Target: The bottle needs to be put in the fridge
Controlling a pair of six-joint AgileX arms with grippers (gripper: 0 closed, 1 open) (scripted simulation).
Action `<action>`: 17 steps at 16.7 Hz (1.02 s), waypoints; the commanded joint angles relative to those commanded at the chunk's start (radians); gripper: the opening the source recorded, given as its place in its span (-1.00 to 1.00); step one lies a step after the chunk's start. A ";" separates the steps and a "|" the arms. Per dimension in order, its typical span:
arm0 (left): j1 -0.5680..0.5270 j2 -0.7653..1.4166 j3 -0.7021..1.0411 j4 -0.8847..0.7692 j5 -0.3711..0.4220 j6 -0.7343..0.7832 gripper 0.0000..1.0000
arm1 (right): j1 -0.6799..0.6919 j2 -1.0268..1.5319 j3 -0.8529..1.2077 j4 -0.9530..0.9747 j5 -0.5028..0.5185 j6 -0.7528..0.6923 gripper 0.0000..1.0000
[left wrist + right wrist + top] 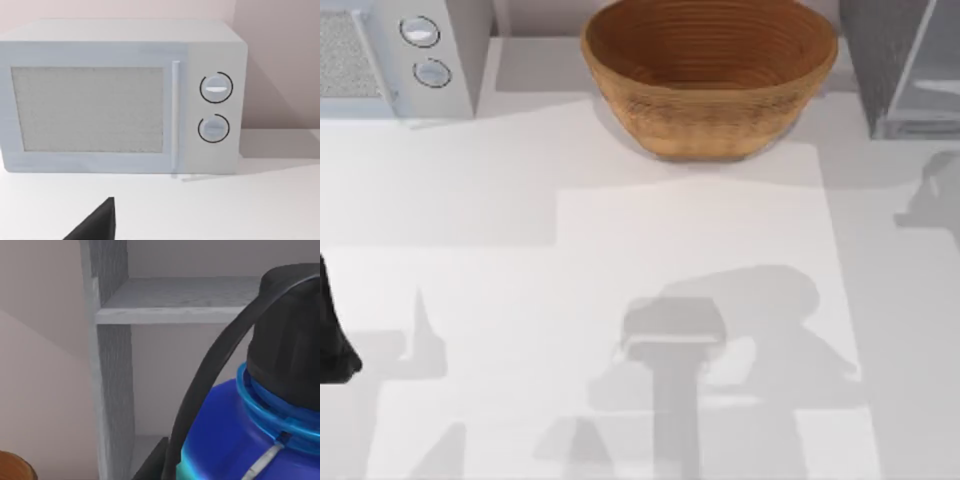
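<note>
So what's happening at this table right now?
A two-armed robot is putting a bottle into a fridge at the table's far right corner. The right wrist view shows the bottle very close to the camera, in front of the open fridge and its shelf, so it appears to be carried by the right arm, not yet inside. The left arm sits idle at the table's left edge, facing a microwave. A wicker basket stands at the back.

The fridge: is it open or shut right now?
Open. The right wrist view looks past the bottle straight into the fridge, showing its bare shelf and pale back wall, with no door in front.
</note>
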 joint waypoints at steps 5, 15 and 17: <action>0.000 0.000 0.000 0.000 0.000 0.000 1.00 | -0.069 0.559 0.228 0.263 -0.058 -0.003 -0.98; 0.000 0.000 0.000 0.000 0.000 0.000 1.00 | -0.137 1.079 0.463 0.534 -0.123 -0.025 -0.98; 0.000 0.000 0.000 0.000 0.000 0.000 1.00 | -0.137 1.079 0.463 0.534 -0.123 -0.025 -0.98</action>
